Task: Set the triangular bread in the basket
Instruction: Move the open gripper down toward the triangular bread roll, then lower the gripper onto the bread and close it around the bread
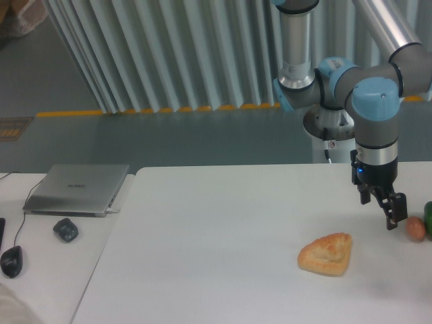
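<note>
White table [223, 223] stands before a grey ribbed wall and a floor with a yellow line. A closed laptop [76, 188] and two mice lie at its left. The bread [327, 253] lies flat at right, its narrow corner pointing left, long axis roughly left-right. The gripper [390, 210] hangs above-right of it, holding nothing; it is wide open.

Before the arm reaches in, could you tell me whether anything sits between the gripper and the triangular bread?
Nothing visible does. The gripper hangs above the table, up and to the right of the bread, with only bare tabletop between them. The small brown ball lies off to the right, outside that path. No basket is in view.
</note>
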